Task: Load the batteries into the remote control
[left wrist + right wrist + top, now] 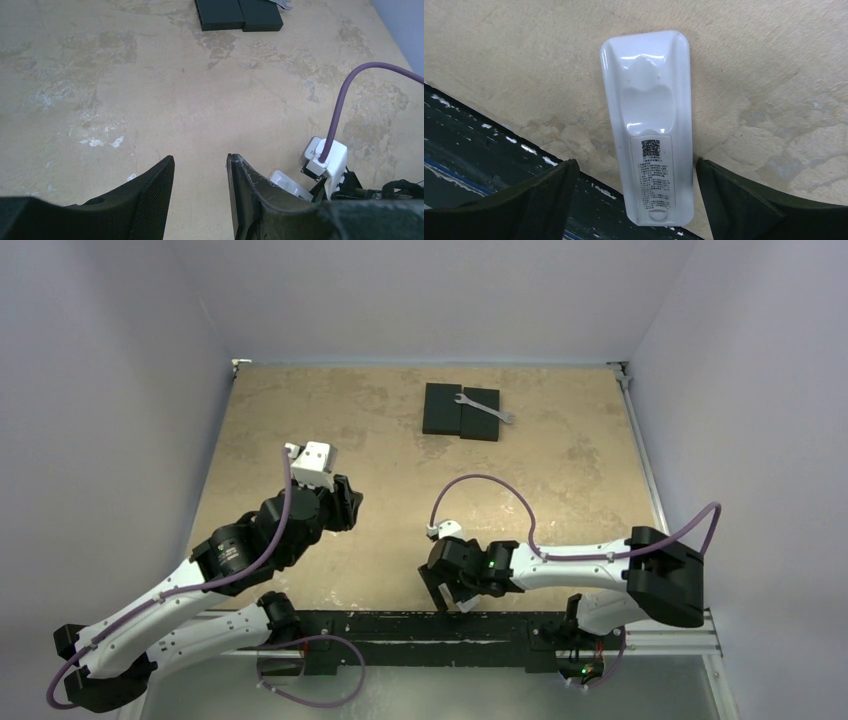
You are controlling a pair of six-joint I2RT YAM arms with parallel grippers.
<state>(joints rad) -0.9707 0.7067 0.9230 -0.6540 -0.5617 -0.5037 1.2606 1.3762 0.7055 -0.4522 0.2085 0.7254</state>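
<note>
The remote control point(651, 125) lies back up on the tan table, a white slab with a printed label and its cover in place. Its near end reaches over the black rail point(474, 145). My right gripper point(636, 161) stands open around that near end, one finger on each side and neither touching it. In the top view the right gripper point(450, 598) sits low at the table's near edge and hides the remote. My left gripper point(200, 156) hangs over bare table at the left, open and holding nothing; it is also visible from above point(350, 502). The batteries are out of view.
Two flat black blocks point(460, 412) lie side by side at the back of the table, with a silver wrench point(487, 408) across them. The black rail point(400, 625) runs along the near edge. A purple cable point(490, 485) loops above the right wrist.
</note>
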